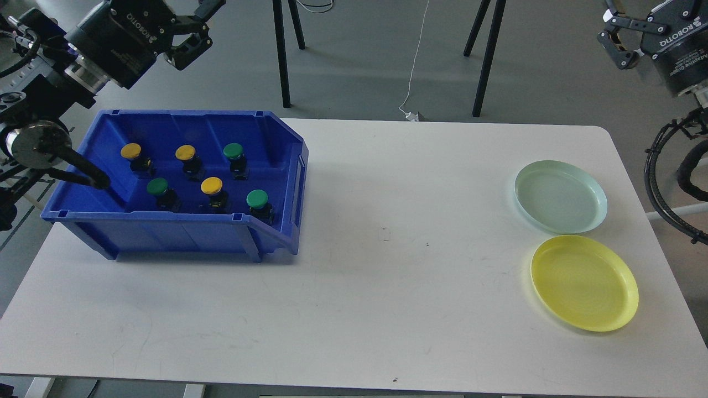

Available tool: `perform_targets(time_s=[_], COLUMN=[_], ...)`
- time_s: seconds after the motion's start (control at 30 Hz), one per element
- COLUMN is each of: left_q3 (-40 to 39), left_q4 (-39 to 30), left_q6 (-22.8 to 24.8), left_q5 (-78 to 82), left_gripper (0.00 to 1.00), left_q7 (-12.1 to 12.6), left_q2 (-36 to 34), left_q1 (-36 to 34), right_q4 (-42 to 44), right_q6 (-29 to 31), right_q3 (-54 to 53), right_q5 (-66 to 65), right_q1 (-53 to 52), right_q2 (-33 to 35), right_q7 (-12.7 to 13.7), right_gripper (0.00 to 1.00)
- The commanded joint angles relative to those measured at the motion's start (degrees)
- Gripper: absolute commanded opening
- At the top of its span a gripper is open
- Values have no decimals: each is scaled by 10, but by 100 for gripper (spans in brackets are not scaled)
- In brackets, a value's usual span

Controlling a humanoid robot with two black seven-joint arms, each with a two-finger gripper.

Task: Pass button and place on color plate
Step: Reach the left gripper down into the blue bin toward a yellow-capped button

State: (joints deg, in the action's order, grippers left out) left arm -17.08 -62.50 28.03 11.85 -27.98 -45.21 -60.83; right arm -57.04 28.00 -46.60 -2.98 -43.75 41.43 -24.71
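Both hands (196, 27) (614, 38) hover empty; six buttons (211, 186) stand upright, caps up, in bin (166, 232).

- "ROBOTIQ" stands in white letters on the black body of the left gripper (193, 30), upside down as seen from the head view.
- A second, smaller line of white print runs beside it on the same body; it is too small to read.
- "ROBOTIQ" stands in white letters on the black body of the right gripper (622, 36), running slantwise.
- Below it on the same body a smaller white line begins with "Adaptive"; the remainder cannot be made out.
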Motion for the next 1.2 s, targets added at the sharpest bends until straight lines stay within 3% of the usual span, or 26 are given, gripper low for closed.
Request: perform_targets(time_s=[0.0,0.1,0.3,0.47,0.77,0.93,1.17], left_q3=[123,213,415,565,648,687,722], left_q4=[0,0,7,11,19,82,110], left_q6=[0,0,-94,-155,-173,-168,-151], left_q5=[62,144,278,296,367,369,366], left_gripper=[100,100,100,100,100,100,99], left_q7=[0,0,0,0,0,0,0], left_q2=[-22,-21,17,49,74,115,159], left_q1=[-92,-141,-229,-285,-294,-294,-286], right_q4=[-18,-50,-64,-63,-62,-62,-60], right_q6=[0,0,0,0,0,0,0], right_q3=[-5,-26,-62,-62,-64,-64,-64], right_q5=[1,1,0,0,0,0,0], right_q1=[29,58,81,88,119,125,130], right_q2=[22,40,42,42,41,41,40], right_q7=[-4,-19,-20,-21,-23,-26,-26], right_gripper=[99,99,99,99,99,99,99])
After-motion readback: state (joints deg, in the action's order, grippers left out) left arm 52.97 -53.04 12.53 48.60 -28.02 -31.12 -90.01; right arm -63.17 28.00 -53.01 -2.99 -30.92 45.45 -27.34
